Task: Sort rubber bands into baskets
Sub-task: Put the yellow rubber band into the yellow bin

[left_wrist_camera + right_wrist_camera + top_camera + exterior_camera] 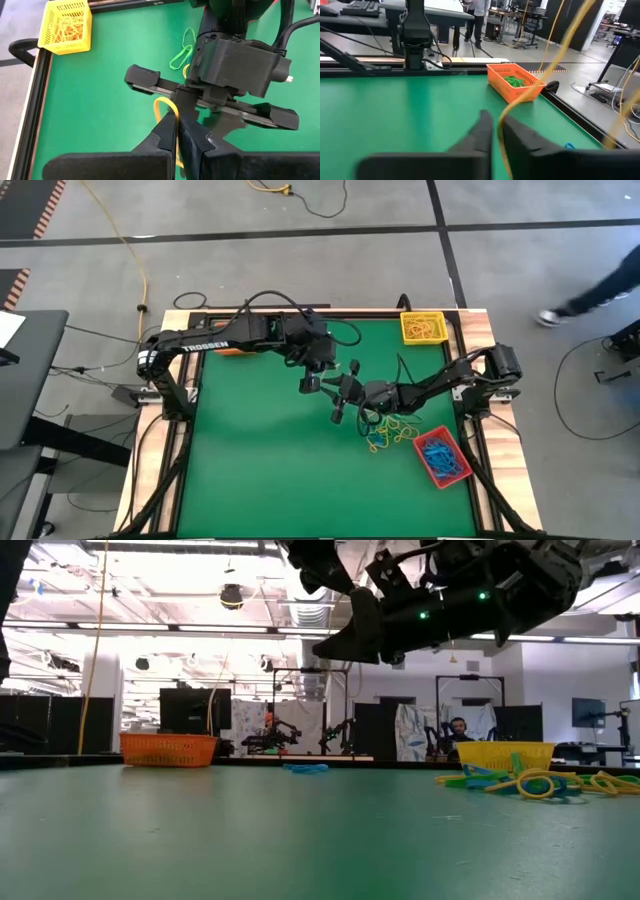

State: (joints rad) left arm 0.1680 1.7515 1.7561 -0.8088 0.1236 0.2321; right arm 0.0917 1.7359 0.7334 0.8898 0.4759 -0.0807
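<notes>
Handing off mid-air: left gripper (177,137) pinched on yellow rubber band (167,112); right gripper (496,131) closing on it, strand between fingers. Confirming right's grip before left releases.

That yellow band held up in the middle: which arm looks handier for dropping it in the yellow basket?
Right, probably. The yellow band is pinched in the left gripper's shut jaws, and the right gripper meets it mid-table. The yellow basket sits in a corner on the right arm's side.
</notes>
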